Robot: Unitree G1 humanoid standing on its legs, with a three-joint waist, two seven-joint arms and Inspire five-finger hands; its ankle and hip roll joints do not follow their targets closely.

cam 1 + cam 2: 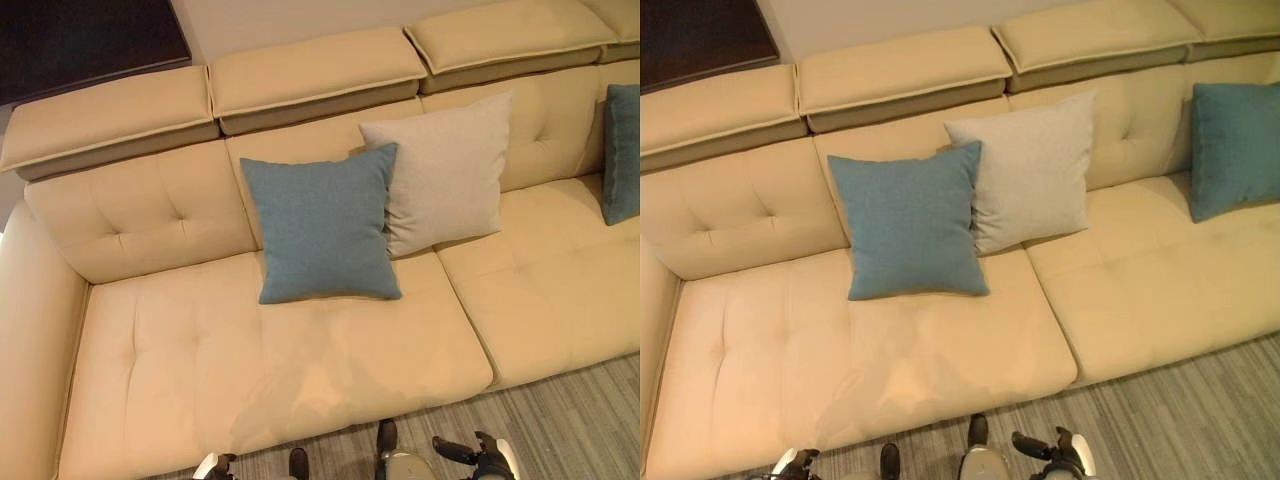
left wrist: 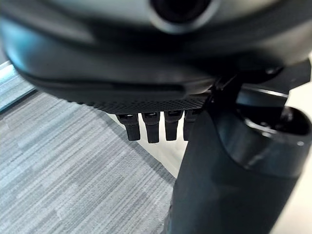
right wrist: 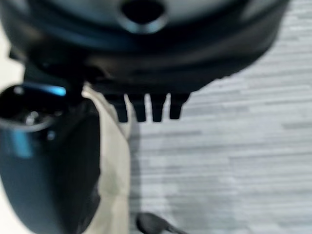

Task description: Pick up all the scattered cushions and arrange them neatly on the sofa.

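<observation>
In the left eye view, a wide cream leather sofa [image 1: 300,370] with tufted seats and padded headrests spans the scene. A square blue fabric cushion [image 1: 322,226] stands propped against the backrest at the middle of the sofa, its lower edge on the seat. Just to its right and slightly farther back, a square light beige fabric cushion [image 1: 443,172] leans on the backrest, its left edge tucked behind the blue one. At the far right, a teal fabric cushion [image 1: 621,152] leans upright against the backrest. Grey striped carpet [image 1: 570,420] lies nearest.

The right eye view shows the same arrangement, with more of the teal cushion visible, well apart from the middle pair.

In the left wrist view, the left hand [image 2: 151,127] hangs over the carpet, its fingers straight and relaxed, holding nothing.

In the right wrist view, the right hand [image 3: 146,108] likewise hangs with straight, relaxed fingers over the carpet, empty.
</observation>
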